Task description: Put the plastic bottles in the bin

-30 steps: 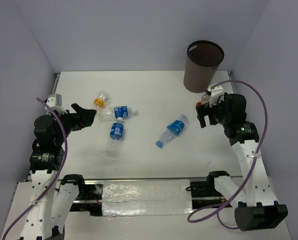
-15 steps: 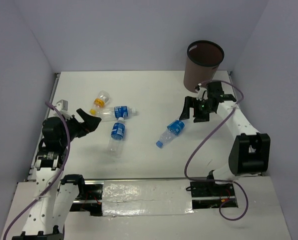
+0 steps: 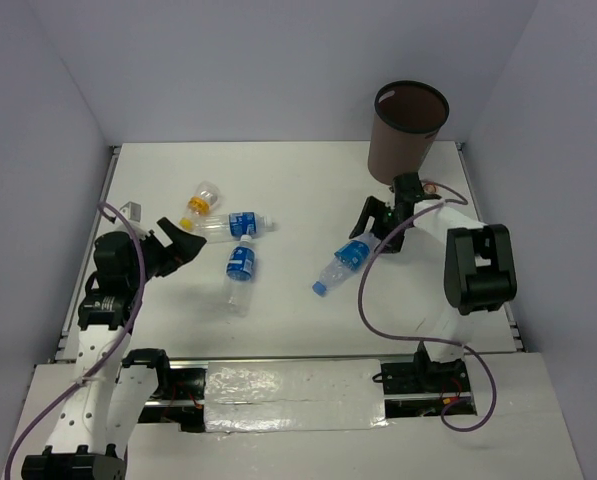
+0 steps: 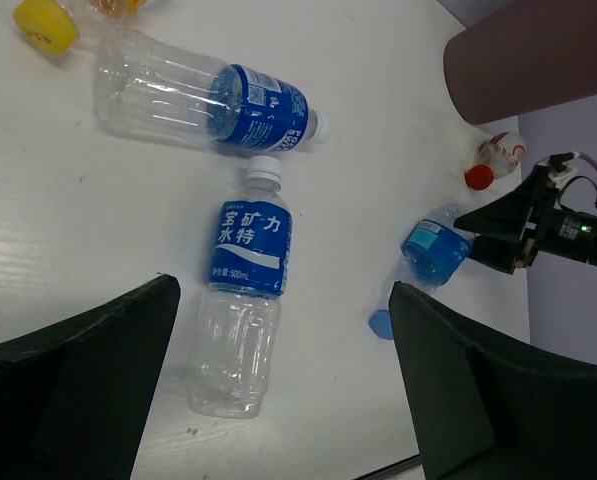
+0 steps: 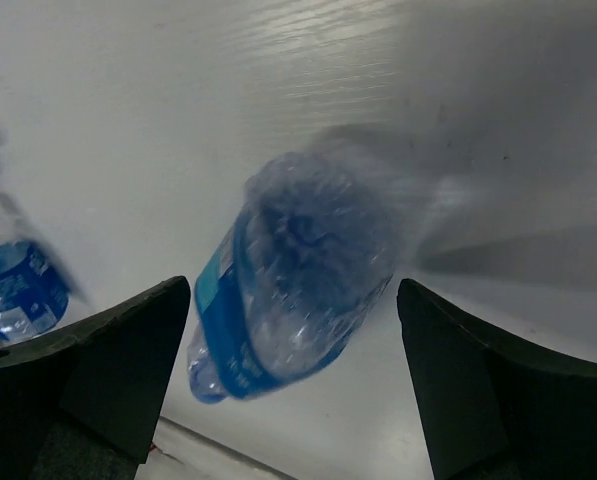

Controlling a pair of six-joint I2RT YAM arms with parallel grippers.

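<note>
The brown bin [image 3: 410, 130] stands at the back right. Four plastic bottles lie on the table: a yellow-capped one [image 3: 200, 200], two white-capped ones with blue labels [image 3: 233, 225] [image 3: 239, 275], and a blue-capped one [image 3: 343, 262]. A small red-capped bottle [image 4: 493, 160] lies by the bin's foot. My right gripper [image 3: 376, 228] is open, low over the table, with its fingers on either side of the blue-capped bottle's [image 5: 298, 270] base and a gap on both sides. My left gripper [image 3: 183, 240] is open just left of the white-capped bottles, holding nothing.
Purple-grey walls close the table [image 3: 308, 190] at the back and both sides. The right arm's cable [image 3: 363, 300] loops over the table's right half. The bin [image 4: 538, 60] stands close behind the right gripper.
The right arm has swung left and down from beside the bin to the blue-capped bottle's base. The left gripper has sunk slightly towards the table.
</note>
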